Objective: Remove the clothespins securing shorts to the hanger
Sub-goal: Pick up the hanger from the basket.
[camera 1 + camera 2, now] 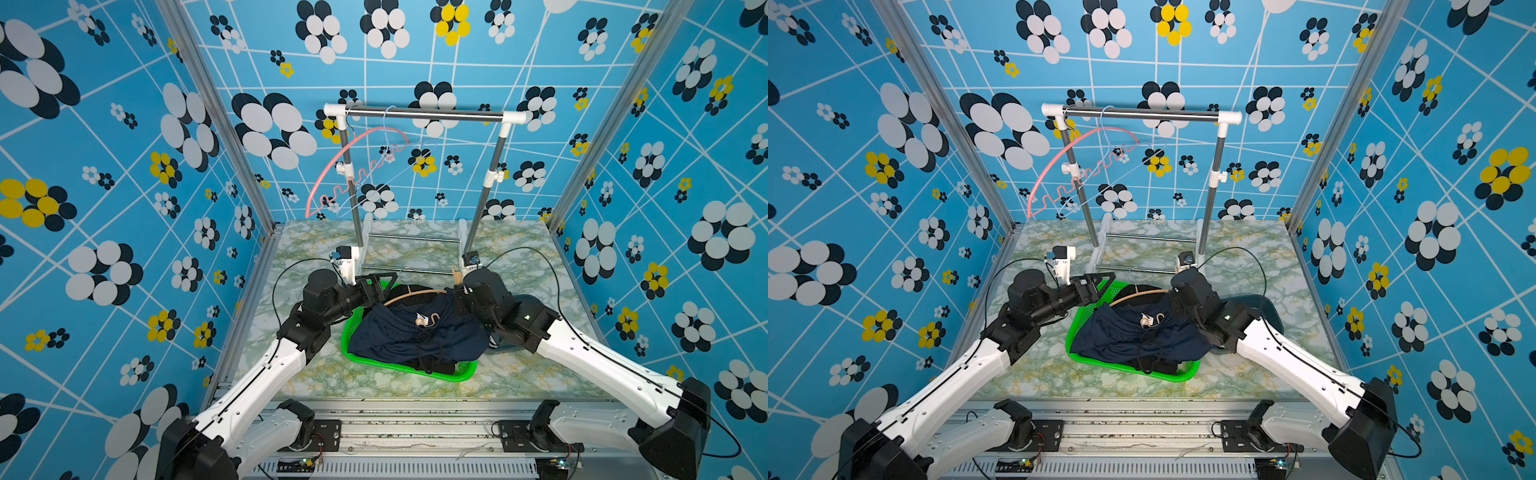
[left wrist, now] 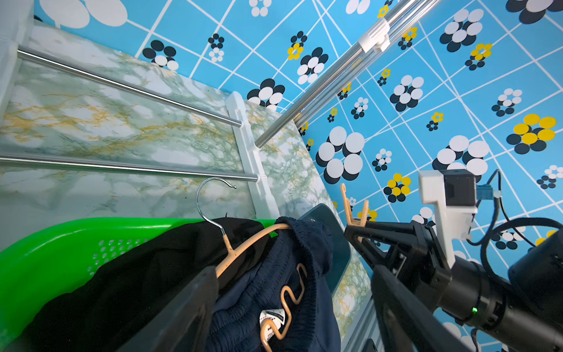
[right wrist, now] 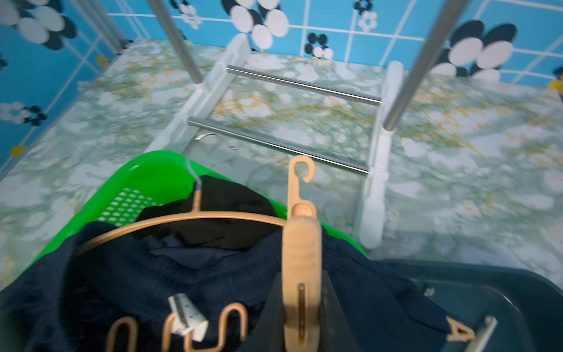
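The right end effector [image 3: 301,292] is clamped on the tan clothespin [image 3: 301,237], held upright just beside the hanger's [image 3: 182,217] right end above the navy shorts [image 3: 152,274], while the left end effector [image 1: 388,286], gaping empty, sits farther off.

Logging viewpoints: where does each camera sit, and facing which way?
Both top views: high in front, facing down toward the steel clothes rack; both arms show.
Left wrist: across the green plastic basket to the right end effector gripping the tan hooked clothespin; own finger shows.
Right wrist: along its own end effector, at that clothespin.
All share the navy fabric shorts.
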Available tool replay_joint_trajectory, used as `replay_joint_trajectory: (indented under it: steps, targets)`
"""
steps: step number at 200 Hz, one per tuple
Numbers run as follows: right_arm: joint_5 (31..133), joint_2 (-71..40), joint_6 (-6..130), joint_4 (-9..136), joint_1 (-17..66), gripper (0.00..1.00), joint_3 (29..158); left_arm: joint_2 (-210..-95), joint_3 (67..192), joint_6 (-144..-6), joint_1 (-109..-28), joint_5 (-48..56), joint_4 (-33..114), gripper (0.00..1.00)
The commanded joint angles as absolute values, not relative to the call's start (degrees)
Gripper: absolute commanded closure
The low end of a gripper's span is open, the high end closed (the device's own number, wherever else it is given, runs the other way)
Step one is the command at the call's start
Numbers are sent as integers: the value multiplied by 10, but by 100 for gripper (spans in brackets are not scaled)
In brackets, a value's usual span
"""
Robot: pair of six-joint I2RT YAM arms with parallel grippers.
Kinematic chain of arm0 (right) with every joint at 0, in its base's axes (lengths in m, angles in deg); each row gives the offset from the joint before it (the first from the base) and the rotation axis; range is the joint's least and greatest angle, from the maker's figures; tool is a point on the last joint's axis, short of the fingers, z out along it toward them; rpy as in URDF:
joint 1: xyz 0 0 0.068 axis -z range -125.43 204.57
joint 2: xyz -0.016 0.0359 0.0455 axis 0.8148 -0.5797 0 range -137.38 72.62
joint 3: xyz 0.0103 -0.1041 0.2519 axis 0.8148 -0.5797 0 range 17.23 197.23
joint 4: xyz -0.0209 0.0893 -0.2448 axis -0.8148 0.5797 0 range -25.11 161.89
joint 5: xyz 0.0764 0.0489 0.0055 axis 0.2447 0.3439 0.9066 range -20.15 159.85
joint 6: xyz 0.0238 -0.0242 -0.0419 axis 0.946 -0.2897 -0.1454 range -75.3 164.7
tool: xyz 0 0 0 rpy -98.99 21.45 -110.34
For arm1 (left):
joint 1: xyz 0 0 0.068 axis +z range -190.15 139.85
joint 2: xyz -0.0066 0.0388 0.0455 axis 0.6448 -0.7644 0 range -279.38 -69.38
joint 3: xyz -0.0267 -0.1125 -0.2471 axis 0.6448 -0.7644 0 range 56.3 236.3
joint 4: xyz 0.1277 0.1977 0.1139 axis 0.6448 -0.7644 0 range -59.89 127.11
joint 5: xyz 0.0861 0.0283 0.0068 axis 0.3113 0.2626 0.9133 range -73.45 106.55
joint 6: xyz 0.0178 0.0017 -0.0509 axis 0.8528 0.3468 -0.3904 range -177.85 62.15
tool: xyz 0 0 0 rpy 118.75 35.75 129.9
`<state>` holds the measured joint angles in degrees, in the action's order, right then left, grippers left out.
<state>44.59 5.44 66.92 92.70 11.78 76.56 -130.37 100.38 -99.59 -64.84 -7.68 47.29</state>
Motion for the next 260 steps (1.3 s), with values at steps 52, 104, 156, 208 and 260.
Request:
replay_joint_trajectory:
  steps: [52,104,156,208,260]
  targets:
    - [509,134,752,1023,316,100,649,-1446,1072,-950,-618,-167,469,16]
    - [570,124,751,973,403,100,593,-1542,1106,-956,-612,-214,497,16]
    - [601,98,757,925,442,98,563,-1625,1132,-982,-612,-250,541,15]
    - [611,70,764,893,451,93,549,-1669,1142,-1026,-619,-295,614,25]
    - [623,53,772,865,454,85,537,-1657,1151,-1025,-628,-316,624,45]
